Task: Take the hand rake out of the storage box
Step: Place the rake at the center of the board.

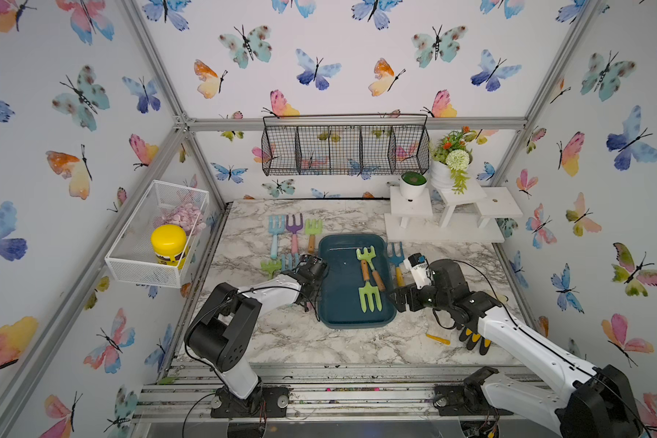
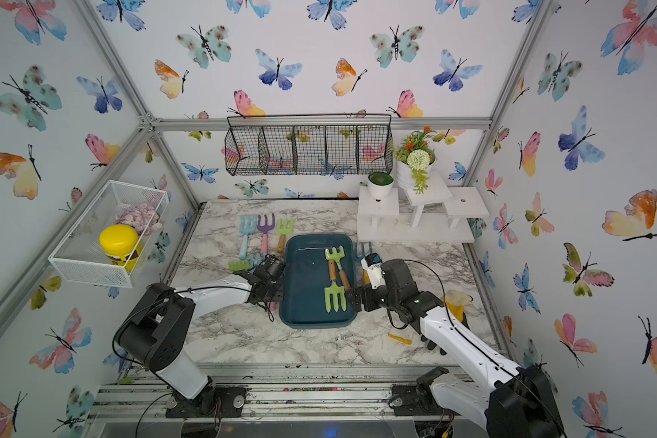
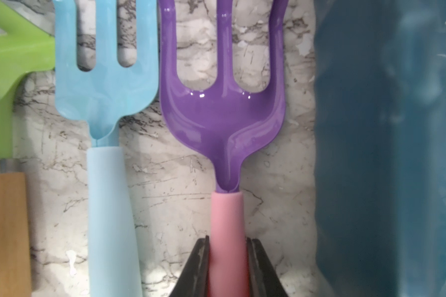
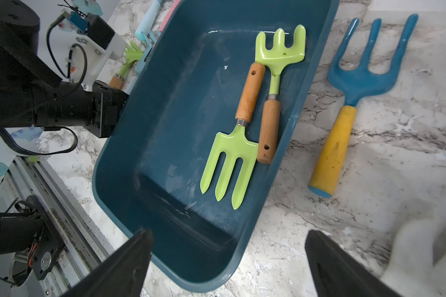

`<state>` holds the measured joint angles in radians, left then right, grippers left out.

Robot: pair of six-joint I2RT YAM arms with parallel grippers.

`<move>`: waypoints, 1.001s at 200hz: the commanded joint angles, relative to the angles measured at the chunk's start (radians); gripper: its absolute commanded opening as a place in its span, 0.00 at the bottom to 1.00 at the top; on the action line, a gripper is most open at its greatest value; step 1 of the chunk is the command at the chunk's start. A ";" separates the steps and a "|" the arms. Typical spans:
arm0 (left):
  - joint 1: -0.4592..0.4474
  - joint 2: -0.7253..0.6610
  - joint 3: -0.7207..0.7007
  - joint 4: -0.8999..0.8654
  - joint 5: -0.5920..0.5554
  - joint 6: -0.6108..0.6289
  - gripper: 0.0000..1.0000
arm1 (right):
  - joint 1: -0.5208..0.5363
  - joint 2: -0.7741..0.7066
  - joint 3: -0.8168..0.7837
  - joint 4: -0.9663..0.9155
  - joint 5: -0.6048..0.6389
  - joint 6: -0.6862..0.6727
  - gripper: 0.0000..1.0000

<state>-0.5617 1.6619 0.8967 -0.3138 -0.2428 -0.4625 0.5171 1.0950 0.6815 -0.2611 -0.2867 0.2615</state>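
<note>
While left pincer (image 3: 228, 240) pinches pink handle of purple fork (image 3: 223, 115) on counter (image 3: 165, 205), at 9 o'clock of storage box (image 1: 334, 273), right pincer (image 4: 228, 234) gapes wide, holding nothing, by box's 4 o'clock corner. Hand rake (image 4: 269, 120) lies inside box, along 3 o'clock wall, green teeth toward 12 o'clock. Green fork (image 4: 238, 140) lies touching it, teeth toward 6 o'clock. Blue fork (image 4: 358, 84) lies on counter, just beside box at 3 o'clock.
</note>
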 commanded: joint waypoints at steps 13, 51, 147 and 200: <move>0.005 0.012 0.025 -0.025 -0.043 -0.011 0.30 | 0.004 -0.001 -0.011 0.004 0.017 -0.001 1.00; 0.006 0.004 0.028 -0.034 -0.045 -0.007 0.41 | 0.004 -0.006 -0.011 0.003 0.014 -0.001 1.00; -0.032 -0.151 0.044 -0.084 -0.107 0.007 0.59 | 0.004 -0.001 0.001 -0.008 0.008 0.002 1.00; -0.050 -0.337 -0.016 -0.059 -0.097 0.012 0.59 | 0.004 0.008 0.019 -0.012 -0.014 0.000 0.97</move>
<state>-0.5999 1.4197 0.9154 -0.3717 -0.3256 -0.4641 0.5171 1.0954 0.6815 -0.2619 -0.2878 0.2615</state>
